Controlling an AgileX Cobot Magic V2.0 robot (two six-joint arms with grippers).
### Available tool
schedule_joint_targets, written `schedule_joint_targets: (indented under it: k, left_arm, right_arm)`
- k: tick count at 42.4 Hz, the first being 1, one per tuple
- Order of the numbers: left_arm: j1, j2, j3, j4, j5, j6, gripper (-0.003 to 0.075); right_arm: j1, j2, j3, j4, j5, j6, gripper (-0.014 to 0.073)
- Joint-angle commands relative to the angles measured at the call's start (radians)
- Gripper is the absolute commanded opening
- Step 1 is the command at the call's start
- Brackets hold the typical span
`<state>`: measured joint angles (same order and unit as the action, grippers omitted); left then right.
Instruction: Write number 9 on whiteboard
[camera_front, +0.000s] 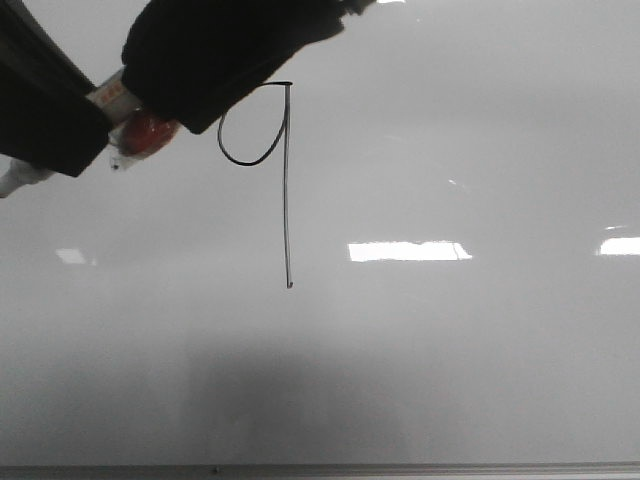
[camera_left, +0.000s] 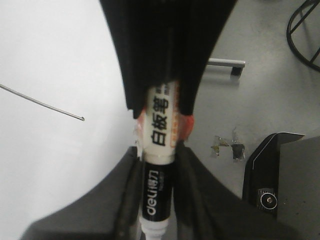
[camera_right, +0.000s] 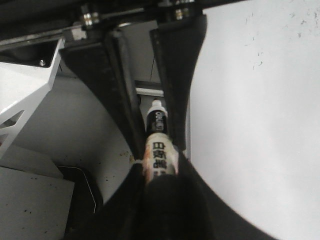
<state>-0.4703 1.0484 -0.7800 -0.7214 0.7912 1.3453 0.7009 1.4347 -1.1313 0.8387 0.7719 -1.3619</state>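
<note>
The number 9 (camera_front: 283, 170) is drawn left of centre on the whiteboard (camera_front: 450, 370); the marker (camera_left: 159, 150) is clamped by both the left gripper (camera_left: 157, 135) and right gripper (camera_right: 159, 145); smudging is risked if the tip is dragged across wet ink.

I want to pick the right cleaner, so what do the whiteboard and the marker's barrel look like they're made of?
The whiteboard looks like a smooth, glossy coated panel, pale grey-white; the sharp rectangular light reflections suggest it, though what lies beneath can't be told. Its edge strip appears dull grey metal. The marker seems smooth plastic, white and black with printed lettering, clamped between both claws.
</note>
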Motion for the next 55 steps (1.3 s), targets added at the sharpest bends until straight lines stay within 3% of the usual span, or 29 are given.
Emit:
schedule_joint_targets:
  k: [1,4,8,11,15,18,26,29,33,38,43,49,55]
  left_arm:
    - [-0.008,-0.011,-0.034,-0.044,-0.035,-0.005,0.0035]
    - [-0.008,-0.011,-0.034,-0.044,-0.035,-0.005,-0.0012]
    - [-0.008,-0.011,-0.034,-0.044,-0.032,-0.005,-0.0019]
    - [-0.008,-0.011,-0.034,-0.042,-0.032,-0.005,-0.0019]
    - [-0.008,-0.011,-0.034,-0.007,-0.041,-0.028,-0.0019]
    - [0.015,-0.011,-0.034,0.061,-0.052,-0.133,-0.0019]
    - [0.232,-0.011,-0.034,0.198,-0.159,-0.560,-0.0019]
    - [0.342,-0.011,-0.018,0.200,-0.238,-0.644,-0.0019]
    - [0.453,-0.011,0.030,0.179,-0.362,-0.653,-0.0019]
    - [0.490,-0.011,0.124,0.119,-0.552,-0.653,-0.0019]
    - [0.488,-0.011,0.197,0.069,-0.710,-0.653,-0.0019]
    - [0.486,0.028,0.220,0.067,-0.840,-0.653,-0.0019]
    - [0.433,0.193,0.220,0.067,-1.012,-0.653,-0.0019]
  right_arm:
    - [0.000,-0.039,-0.039,0.037,-0.029,-0.015,-0.0004]
    - [0.000,-0.039,-0.039,0.037,-0.037,-0.006,0.0164]
    - [-0.001,-0.039,-0.039,0.037,-0.067,0.023,0.0423]
    - [-0.004,-0.046,-0.039,0.037,-0.096,0.061,0.0504]
    - [-0.031,-0.081,-0.037,0.035,-0.082,0.105,0.0510]
    - [-0.075,-0.137,-0.012,0.035,-0.073,0.137,0.0510]
    - [-0.251,-0.356,0.189,0.035,-0.110,0.231,0.0507]
    - [-0.327,-0.443,0.289,0.035,-0.142,0.300,0.0507]
    - [-0.428,-0.575,0.440,0.035,-0.191,0.382,0.0438]
    - [-0.530,-0.754,0.585,0.035,-0.236,0.402,0.0146]
    - [-0.568,-0.877,0.650,0.035,-0.247,0.402,-0.0074]
    - [-0.568,-0.905,0.657,0.035,-0.248,0.401,-0.0068]
    - [-0.568,-0.905,0.657,0.035,-0.248,0.401,-0.0068]
